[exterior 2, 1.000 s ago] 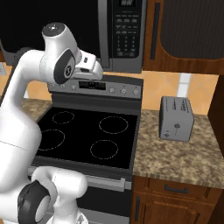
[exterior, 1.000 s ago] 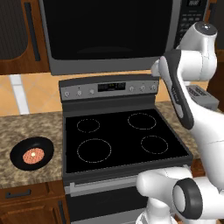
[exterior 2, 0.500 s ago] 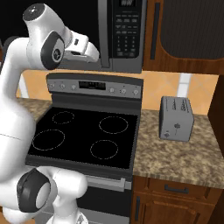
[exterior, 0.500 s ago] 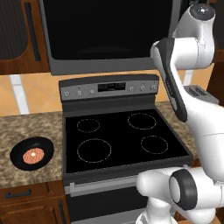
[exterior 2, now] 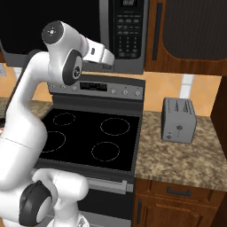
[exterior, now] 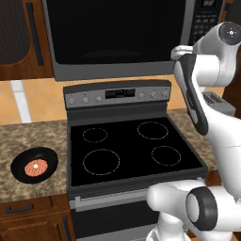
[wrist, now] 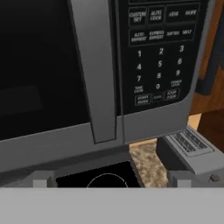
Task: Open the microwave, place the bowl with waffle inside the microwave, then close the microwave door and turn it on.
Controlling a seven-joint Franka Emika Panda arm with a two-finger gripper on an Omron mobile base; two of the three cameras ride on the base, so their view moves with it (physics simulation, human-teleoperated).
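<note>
The microwave point(exterior: 117, 37) hangs above the stove, its dark glass microwave door point(exterior: 113, 33) closed. In the hand view the door's grey bar handle point(wrist: 94, 70) runs straight ahead, and the keypad point(wrist: 159, 57) is to its right. My gripper point(wrist: 111, 179) is open, its fingertips point(wrist: 43, 179) wide apart with nothing between them. It hovers just short of the microwave's lower right corner point(exterior 2: 106, 56). The black bowl point(exterior: 34, 164) with the orange-pink waffle point(exterior: 36, 167) sits on the counter left of the stove, far from the hand.
The black glass-top stove point(exterior: 127, 150) with its dial panel point(exterior: 117, 94) lies below the microwave. A grey toaster point(exterior 2: 178, 119) stands on the granite counter point(exterior 2: 186, 159) to the right. Wooden cabinets point(exterior 2: 190, 31) flank the microwave.
The hand has risen from in front of the stove's panel and moved in toward the microwave's lower right corner. The jaws stayed open. The bowl has not moved.
</note>
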